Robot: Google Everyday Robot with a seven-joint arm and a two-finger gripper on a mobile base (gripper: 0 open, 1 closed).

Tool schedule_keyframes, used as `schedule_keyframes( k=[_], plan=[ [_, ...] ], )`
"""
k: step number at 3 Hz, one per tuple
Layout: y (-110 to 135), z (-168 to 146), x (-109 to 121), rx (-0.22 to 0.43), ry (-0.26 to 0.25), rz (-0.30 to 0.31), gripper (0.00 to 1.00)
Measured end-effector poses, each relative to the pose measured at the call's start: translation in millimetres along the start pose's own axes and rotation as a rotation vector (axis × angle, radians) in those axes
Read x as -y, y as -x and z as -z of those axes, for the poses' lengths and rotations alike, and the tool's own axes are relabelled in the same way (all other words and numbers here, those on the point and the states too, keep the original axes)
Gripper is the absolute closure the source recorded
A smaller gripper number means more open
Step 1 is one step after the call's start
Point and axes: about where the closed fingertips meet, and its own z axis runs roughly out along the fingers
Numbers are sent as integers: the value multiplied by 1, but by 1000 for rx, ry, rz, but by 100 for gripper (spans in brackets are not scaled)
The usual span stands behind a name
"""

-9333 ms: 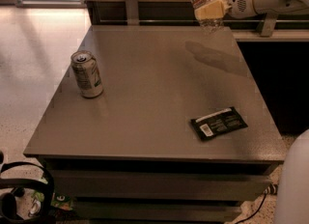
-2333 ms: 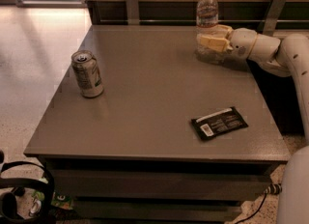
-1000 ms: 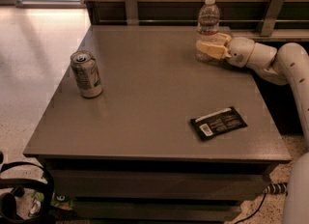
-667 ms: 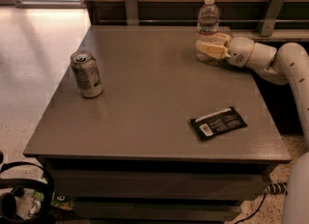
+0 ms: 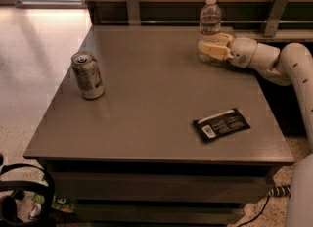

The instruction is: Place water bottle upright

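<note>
One relation to watch: the water bottle (image 5: 210, 18) stands cap-up near the far right corner of the counter (image 5: 156, 89), its base within the gripper (image 5: 215, 49), which reaches in from the right edge; clamped or slack, you cannot tell.

No legible text, pincer (image 5: 214, 50) at water bottle (image 5: 210, 18)

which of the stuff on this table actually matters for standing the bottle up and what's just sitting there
Part of the job:
water bottle, standing upright at the far right of the table
gripper, at the bottle's lower body

Just lying about:
soda can, upright on the left side
black packet, flat near the front right
</note>
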Motion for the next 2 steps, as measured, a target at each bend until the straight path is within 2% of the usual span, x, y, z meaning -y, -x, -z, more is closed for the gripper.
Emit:
schedule_keyframes(
  k=[1, 2],
  plan=[
    [0, 0, 0, 0, 0, 0, 13],
    [0, -3, -1, 1, 5, -1, 0]
  ],
)
